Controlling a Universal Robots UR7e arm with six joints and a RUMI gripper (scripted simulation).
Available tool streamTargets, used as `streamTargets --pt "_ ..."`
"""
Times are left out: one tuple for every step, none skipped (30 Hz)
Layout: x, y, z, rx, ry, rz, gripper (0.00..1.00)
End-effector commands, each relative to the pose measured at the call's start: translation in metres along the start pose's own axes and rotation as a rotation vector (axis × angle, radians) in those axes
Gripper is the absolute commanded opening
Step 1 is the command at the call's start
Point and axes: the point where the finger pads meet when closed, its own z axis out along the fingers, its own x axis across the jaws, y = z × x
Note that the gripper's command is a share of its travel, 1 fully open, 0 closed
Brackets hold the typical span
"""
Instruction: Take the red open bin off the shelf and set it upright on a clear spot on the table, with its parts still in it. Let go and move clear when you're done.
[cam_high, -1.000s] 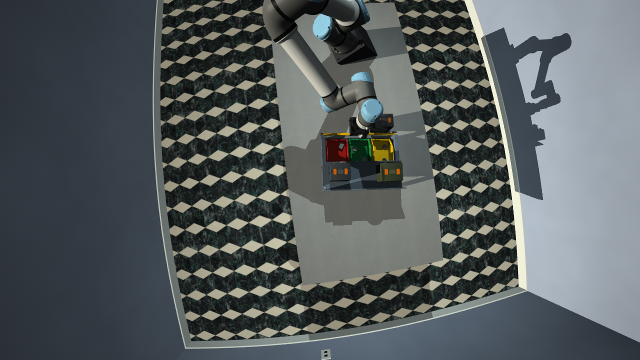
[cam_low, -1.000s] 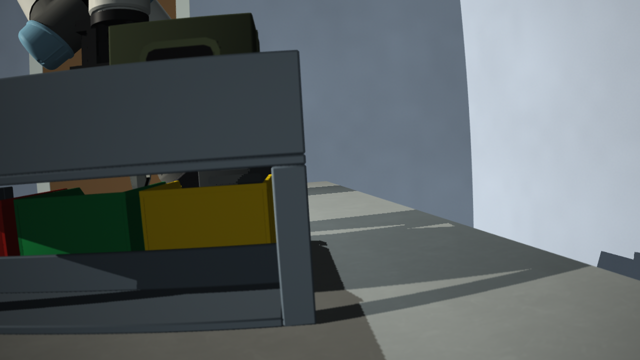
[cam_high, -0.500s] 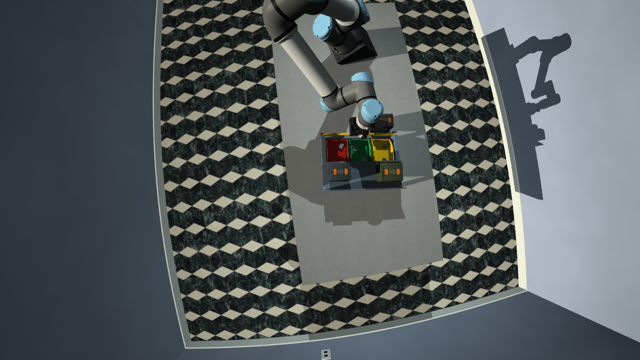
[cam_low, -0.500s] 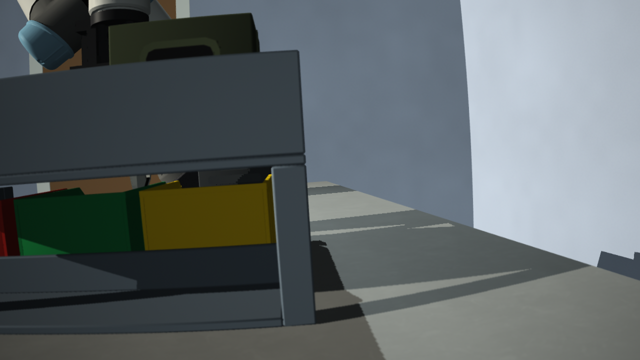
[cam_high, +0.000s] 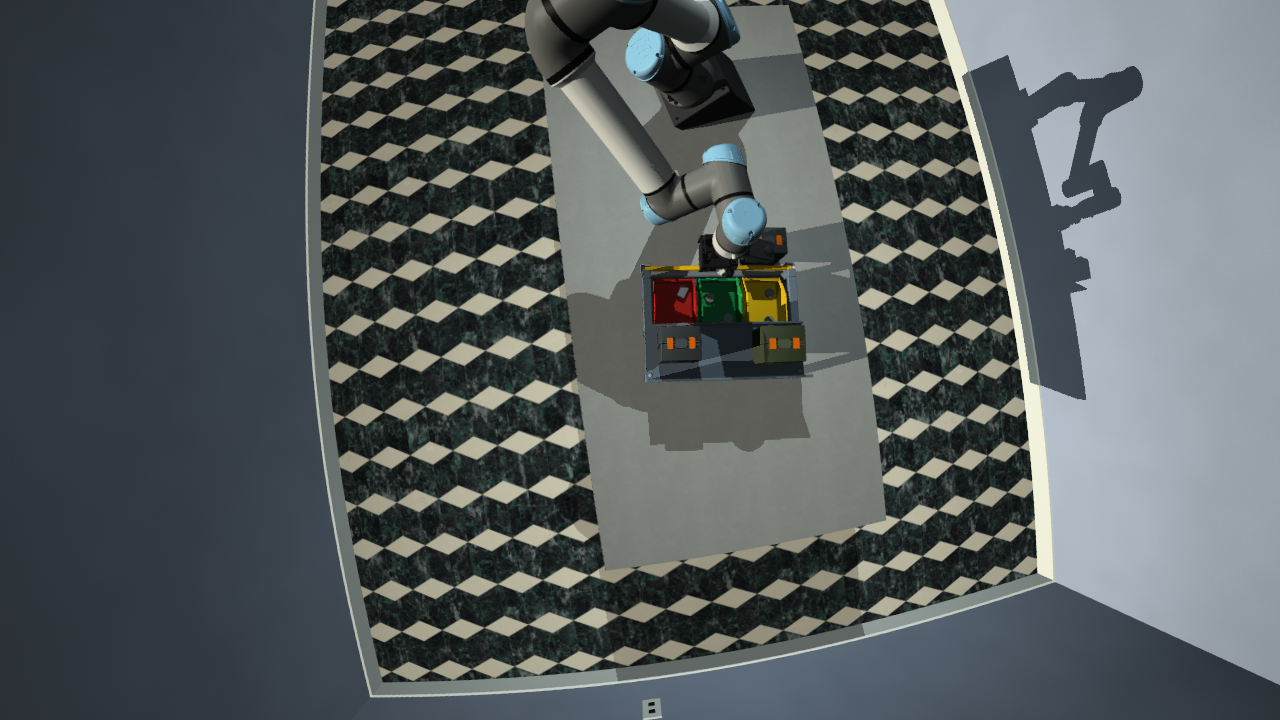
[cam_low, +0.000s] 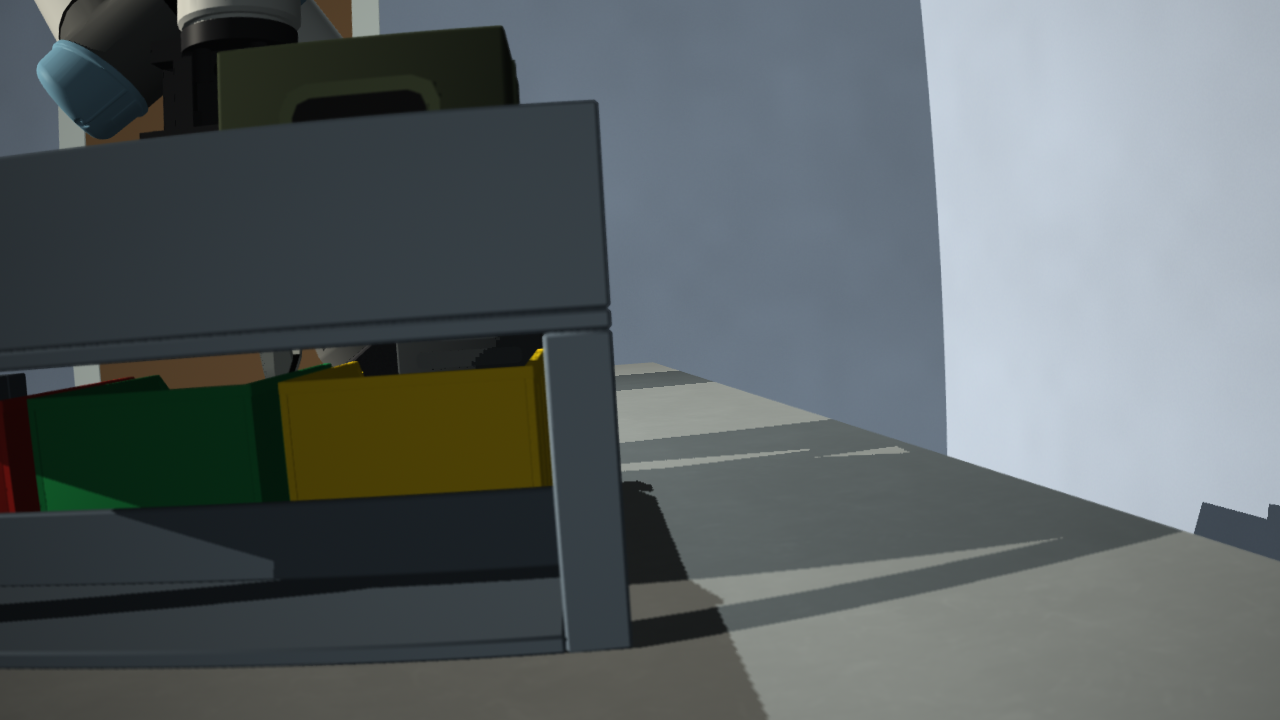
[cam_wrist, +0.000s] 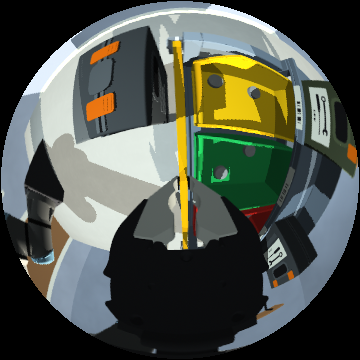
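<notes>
One yellow bar (cam_high: 671, 267) (cam_wrist: 180, 110) clamped in my jaws, by my judgement; ease it up level, clear of red bin (cam_high: 669, 309) (cam_low: 17, 461) (cam_wrist: 259, 218), avoiding twist.

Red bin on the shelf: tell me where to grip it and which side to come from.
Take the red bin by the upright wall nearest the robot, probably from above on that side, one finger inside. Its open top exposes that thin rim, while the green bin crowds one side wall. The yellow bar may hinder the outer finger.
</notes>
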Motion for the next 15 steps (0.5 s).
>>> streamTargets --pt "0.0004 0.0 -0.001 0.0 0.001 0.0 0.0" --pt "0.0004 0.0 -0.0012 0.0 0.001 0.0 0.0" --pt "0.0004 0.0 -0.0012 0.0 0.001 0.0 0.0" --pt "0.0004 0.0 -0.0012 0.0 0.001 0.0 0.0" --pt "0.0004 0.0 -0.0013 0.0 0.001 0.0 0.0" --pt "0.0004 0.0 -0.0015 0.0 0.001 0.0 0.0" --pt "0.0004 0.0 -0.0017 0.0 0.001 0.0 0.0" --pt "0.0004 0.0 -0.0019 0.0 0.001 0.0 0.0" --pt "0.0004 0.0 -0.0022 0.0 0.001 0.0 0.0" --pt "0.0004 0.0 -0.0024 0.0 0.001 0.0 0.0" --pt "0.0004 0.0 -0.0027 0.0 0.001 0.0 0.0" --pt "0.0004 0.0 -0.003 0.0 0.001 0.0 0.0" --pt "0.0004 0.0 -0.0033 0.0 0.001 0.0 0.0" --pt "0.0004 0.0 -0.0036 0.0 0.001 0.0 0.0" --pt "0.0004 0.0 -0.004 0.0 0.001 0.0 0.0"
